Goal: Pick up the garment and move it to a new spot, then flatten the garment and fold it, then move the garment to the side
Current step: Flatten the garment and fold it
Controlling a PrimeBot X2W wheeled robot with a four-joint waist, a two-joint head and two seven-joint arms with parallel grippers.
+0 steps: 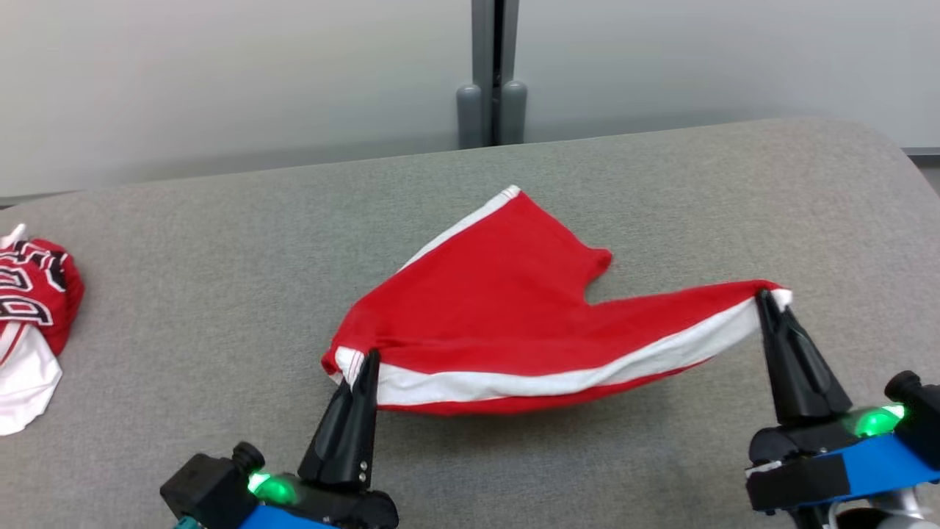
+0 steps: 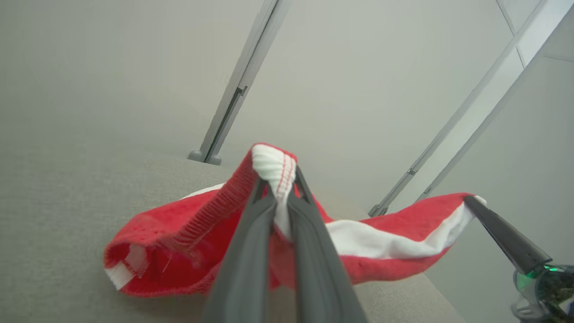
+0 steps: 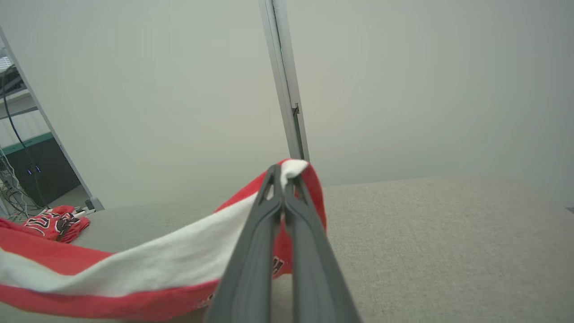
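Stretching the red garment (image 1: 507, 308) by its white-striped edge, with the left gripper (image 1: 371, 358) and right gripper (image 1: 765, 296) each pinched tight on one end. Lifted at the near edge, trailing behind on the grey table (image 1: 220, 279), probably for spreading flat before folding.

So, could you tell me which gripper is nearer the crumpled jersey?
Left. The left gripper grips the garment on the jersey side; the right gripper grips its far end.
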